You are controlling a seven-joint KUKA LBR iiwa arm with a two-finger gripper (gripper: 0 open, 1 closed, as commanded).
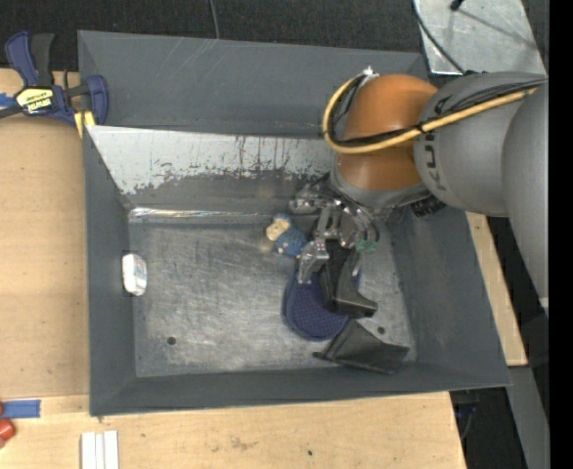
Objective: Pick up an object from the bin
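My gripper point(318, 250) is low in the bin's right half, under the orange-covered wrist. Just to its left lies a small blue and cream thing point(281, 234) near the back wall. Right below the gripper a dark blue round mesh pad point(306, 316) rests on the floor, partly covered by a black angular piece point(349, 292). A black wedge-shaped thing point(366, 350) lies at the front right corner, in front of the pad. I see nothing held by the gripper.
A small white and silver thing point(133, 274) lies alone by the left wall. The bare floor stretches across the left and middle of the bin. The arm and its orange cover hang over the back right part.
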